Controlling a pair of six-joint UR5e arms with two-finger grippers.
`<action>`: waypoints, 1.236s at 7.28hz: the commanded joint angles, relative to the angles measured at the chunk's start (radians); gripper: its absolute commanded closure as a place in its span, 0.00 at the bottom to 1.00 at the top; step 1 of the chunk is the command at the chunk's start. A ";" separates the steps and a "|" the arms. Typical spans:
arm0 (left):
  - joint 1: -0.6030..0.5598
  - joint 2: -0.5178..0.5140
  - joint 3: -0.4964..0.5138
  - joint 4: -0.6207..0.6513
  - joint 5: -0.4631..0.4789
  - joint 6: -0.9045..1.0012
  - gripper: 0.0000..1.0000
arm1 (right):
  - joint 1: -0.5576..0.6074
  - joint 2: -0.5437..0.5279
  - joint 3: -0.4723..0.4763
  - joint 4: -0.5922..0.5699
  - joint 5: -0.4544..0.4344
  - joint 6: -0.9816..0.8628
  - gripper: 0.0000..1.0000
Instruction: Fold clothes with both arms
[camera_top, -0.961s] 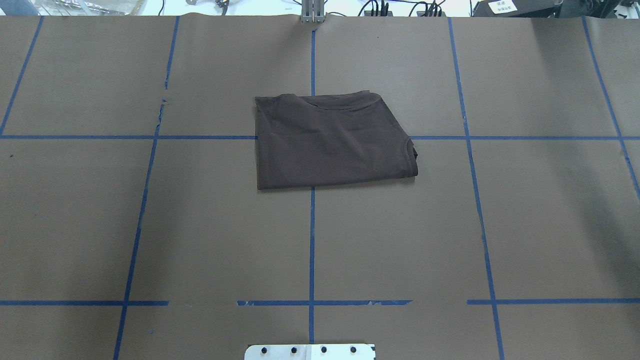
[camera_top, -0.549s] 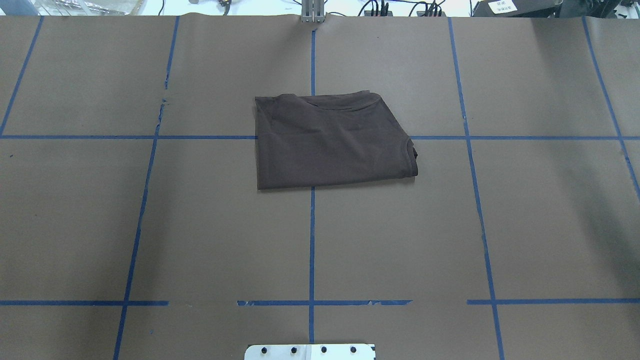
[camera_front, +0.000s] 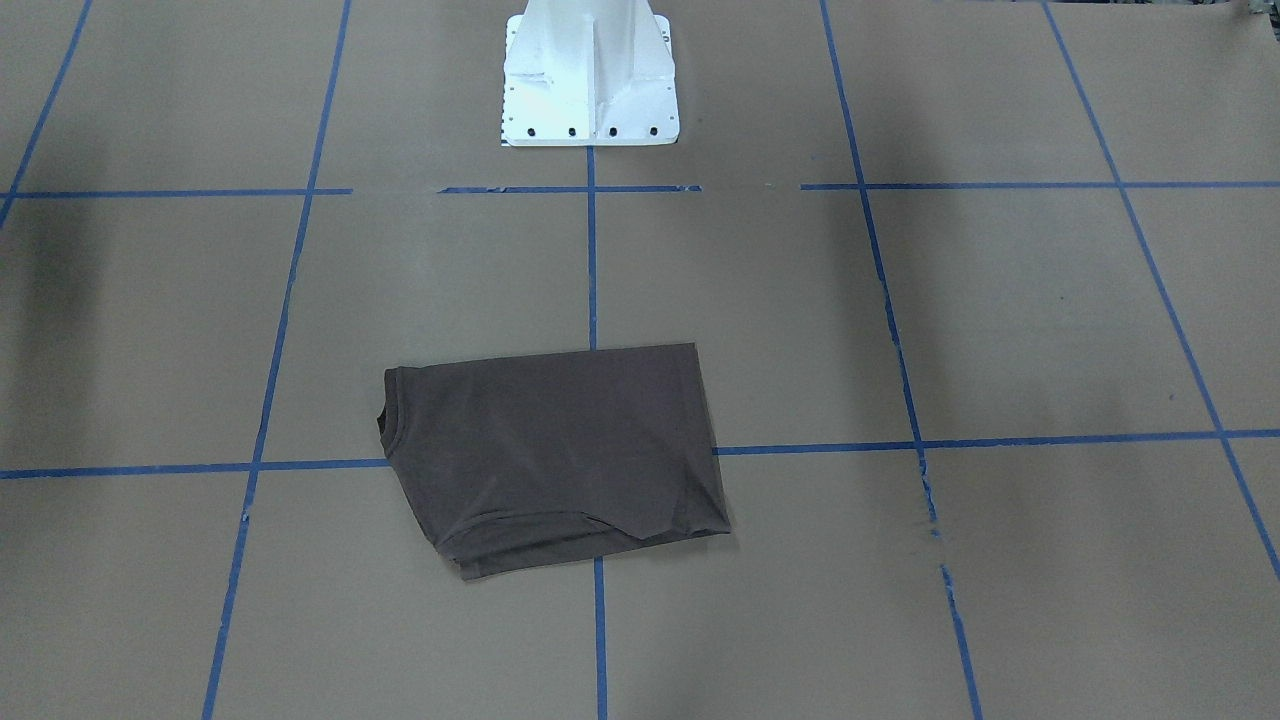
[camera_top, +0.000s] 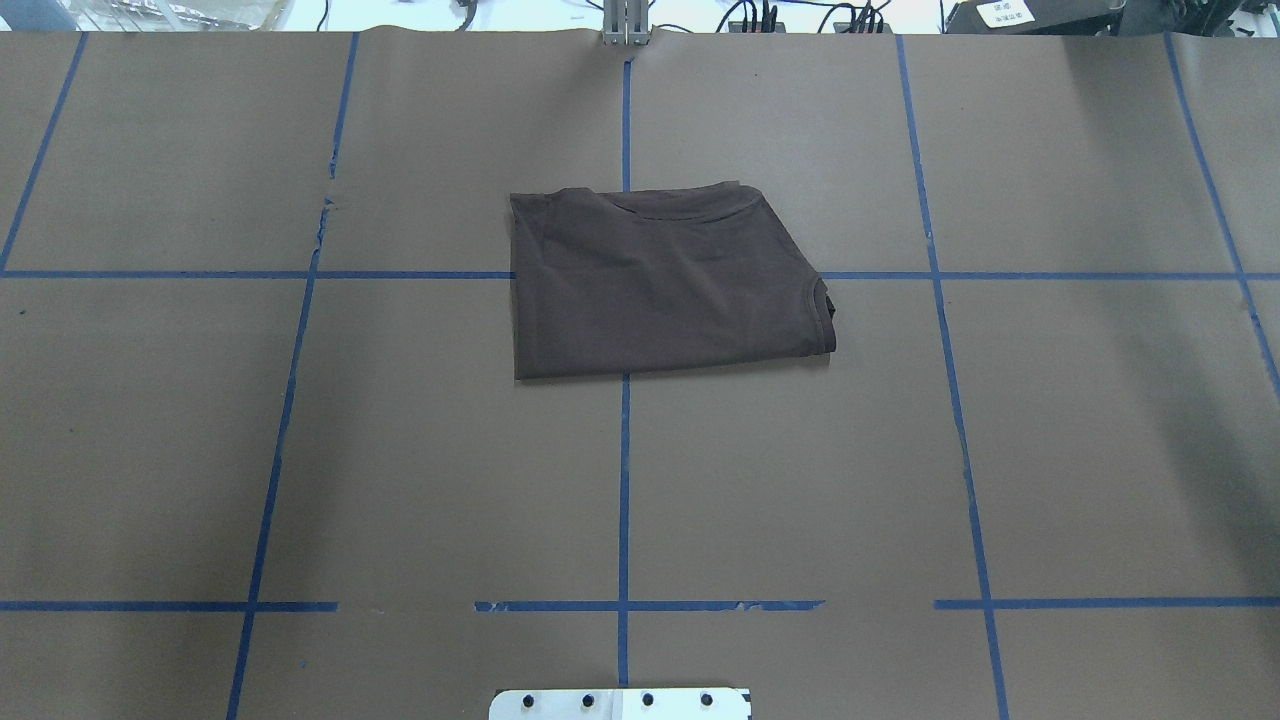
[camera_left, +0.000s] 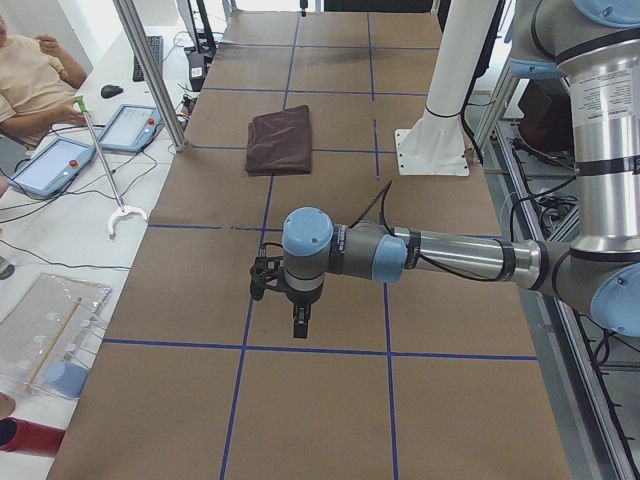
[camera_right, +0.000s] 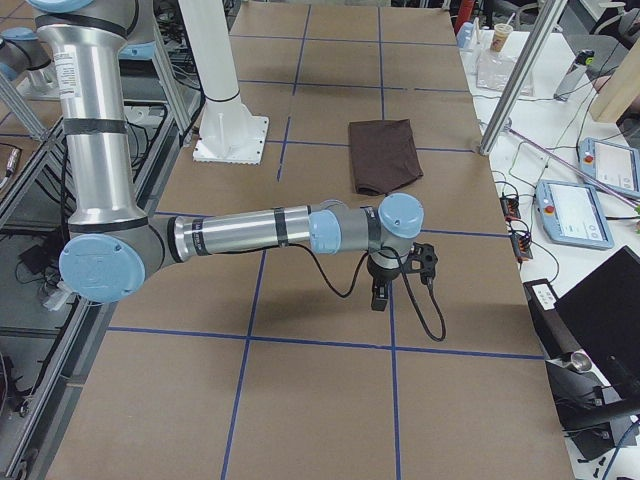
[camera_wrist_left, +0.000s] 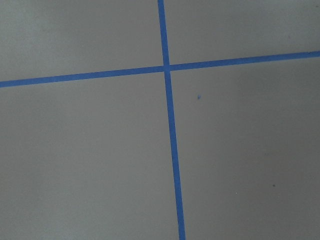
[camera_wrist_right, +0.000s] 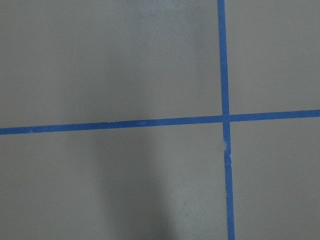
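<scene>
The clothes are one dark brown T-shirt (camera_top: 660, 285), folded into a flat rectangle on the brown table cover, its collar at the far edge in the overhead view. It also shows at the table's middle as the T-shirt (camera_front: 550, 450), (camera_left: 280, 140), (camera_right: 385, 155). Nothing touches it. My left gripper (camera_left: 300, 325) hangs over bare table far from the shirt, seen only from the left side. My right gripper (camera_right: 378, 295) hangs the same way at the other end. I cannot tell whether either is open or shut. Both wrist views show only paper and blue tape.
The white pedestal (camera_front: 590, 75) stands at the robot's side of the table. Blue tape lines (camera_top: 624, 480) grid the cover. A seated person (camera_left: 30, 70), tablets (camera_left: 55, 165) and a grabber stick lie beyond one long edge; a metal post (camera_right: 515, 75) and pendants (camera_right: 575, 215) too.
</scene>
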 joint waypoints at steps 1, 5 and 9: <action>0.052 -0.058 -0.023 0.150 0.004 -0.013 0.00 | 0.000 0.003 0.000 0.001 -0.007 -0.002 0.00; 0.081 -0.025 0.018 0.131 0.035 0.263 0.00 | 0.000 0.000 0.006 0.001 -0.006 -0.002 0.00; 0.035 -0.106 0.078 0.093 0.030 0.187 0.00 | 0.000 0.004 0.006 0.001 -0.006 0.000 0.00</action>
